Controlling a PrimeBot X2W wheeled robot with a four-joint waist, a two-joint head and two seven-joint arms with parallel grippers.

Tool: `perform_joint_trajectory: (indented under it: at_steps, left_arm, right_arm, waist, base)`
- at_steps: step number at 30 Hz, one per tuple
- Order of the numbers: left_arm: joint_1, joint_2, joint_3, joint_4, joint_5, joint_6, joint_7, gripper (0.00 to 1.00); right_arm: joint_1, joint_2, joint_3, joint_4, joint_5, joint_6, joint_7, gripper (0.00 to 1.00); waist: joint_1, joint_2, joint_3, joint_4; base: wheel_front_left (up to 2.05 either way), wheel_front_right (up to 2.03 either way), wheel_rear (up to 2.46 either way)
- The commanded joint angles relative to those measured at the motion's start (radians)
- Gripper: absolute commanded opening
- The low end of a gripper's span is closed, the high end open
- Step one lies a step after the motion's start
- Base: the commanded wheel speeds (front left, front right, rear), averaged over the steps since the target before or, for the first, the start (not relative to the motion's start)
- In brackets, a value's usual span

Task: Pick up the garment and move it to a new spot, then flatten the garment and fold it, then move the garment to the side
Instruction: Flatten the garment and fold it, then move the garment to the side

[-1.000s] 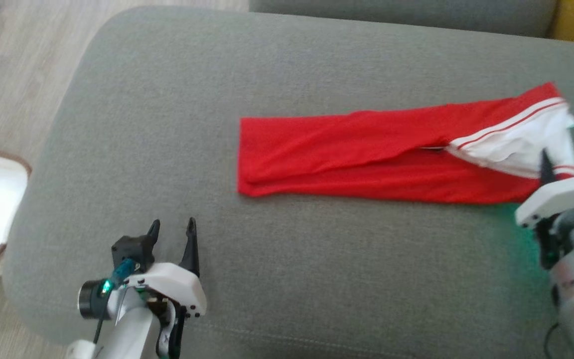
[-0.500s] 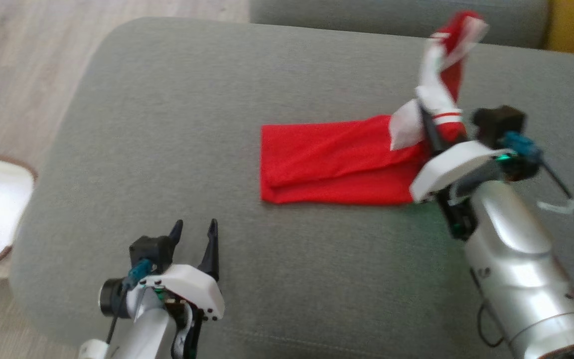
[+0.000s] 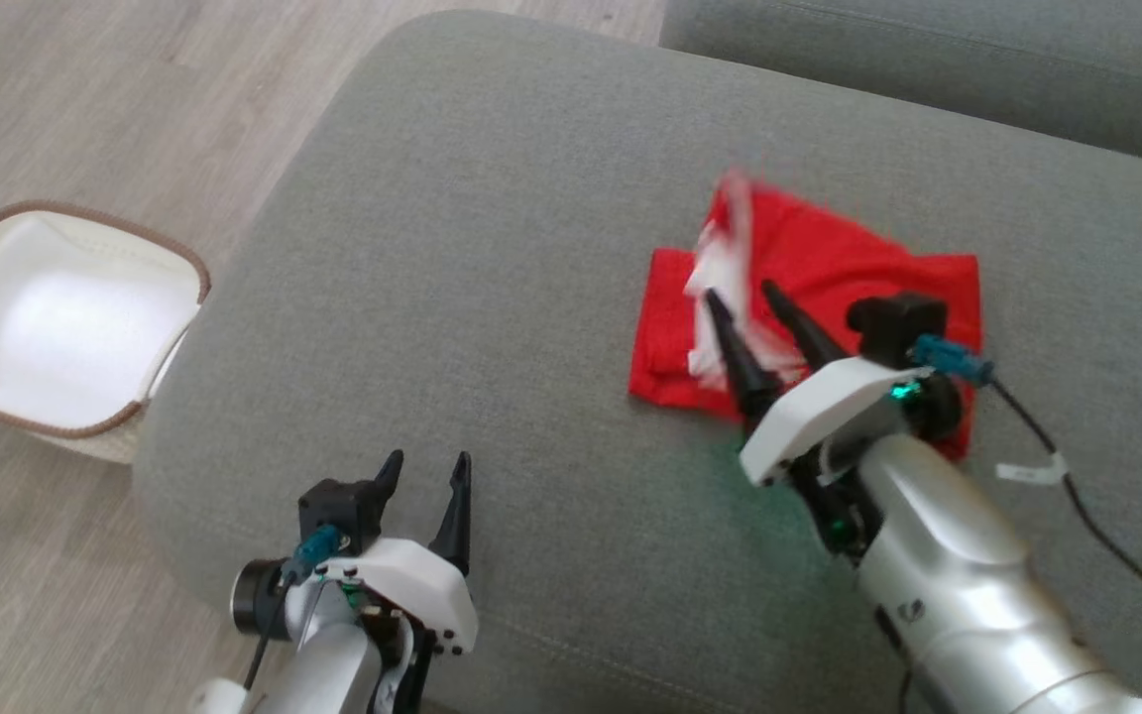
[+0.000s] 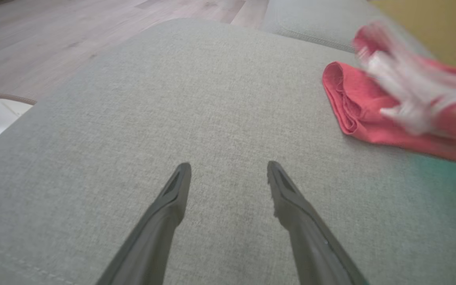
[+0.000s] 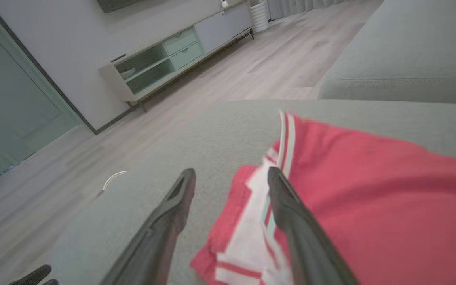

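**Red garment lies doubled on the sofa, both claws spread wide**

A broad grey sofa cushion (image 3: 492,198) carries everything, with a second grey cushion (image 3: 928,69) behind it and pale wood floor (image 3: 85,99) to the left. On that floor, close beside the sofa's left edge, stands a white basket (image 3: 65,327) with a brown rim.

The red garment (image 3: 858,263) lies right of the cushion's middle, doubled over into a rough square. Its white striped part is on top at the left side and is motion-blurred. In the left wrist view the garment (image 4: 354,114) shows a rolled fold edge facing that camera.

The right claw (image 3: 742,296) is over the garment's near left corner, its fingers well apart and gripping nothing. In its own wrist view the right claw (image 5: 231,172) points across the white stripes.

The left claw (image 3: 427,461) hovers over bare cushion near the front edge, well apart from the garment, its fingers spread and empty.
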Motion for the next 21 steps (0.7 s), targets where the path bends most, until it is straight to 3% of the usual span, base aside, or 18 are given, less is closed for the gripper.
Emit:
perform_joint_trajectory:
  at_steps: [1, 4, 9, 15, 21]
  left_arm:
    - [-0.030, 0.008, 0.038, -0.028, 0.005, 0.010, -0.012, 1.00]
    - [-0.031, 0.008, 0.058, -0.037, 0.019, 0.020, -0.012, 1.00]
    - [-0.027, 0.008, 0.094, -0.054, 0.043, 0.032, -0.012, 1.00]
    - [-0.016, 0.008, 0.162, -0.090, 0.091, 0.050, -0.012, 1.00]
    - [0.020, 0.008, 0.224, -0.127, 0.143, 0.071, -0.012, 1.00]
  right_arm:
    - [-0.002, 0.018, 0.031, -0.029, 0.024, 0.007, -0.032, 1.00]
    - [-0.012, 0.018, -0.006, 0.002, 0.010, 0.007, -0.073, 1.00]
    - [-0.008, 0.012, -0.156, 0.029, -0.082, 0.007, -0.091, 1.00]
    - [0.102, 0.011, -0.415, -0.092, -0.288, 0.007, -0.092, 1.00]
    - [0.207, 0.018, -0.503, -0.155, -0.386, 0.007, -0.093, 1.00]
  waist:
    - [0.0000, 0.0000, -0.008, -0.026]
    - [0.0000, 0.0000, -0.016, -0.069]
    - [0.0000, 0.0000, -0.028, -0.135]
    - [0.0000, 0.0000, -0.040, -0.227]
    - [0.0000, 0.0000, -0.060, -0.285]
  base:
    - [0.00, 0.00, 0.00]
    - [0.00, 0.00, 0.00]
    - [0.00, 0.00, 0.00]
    - [0.00, 0.00, 0.00]
    - [0.00, 0.00, 0.00]
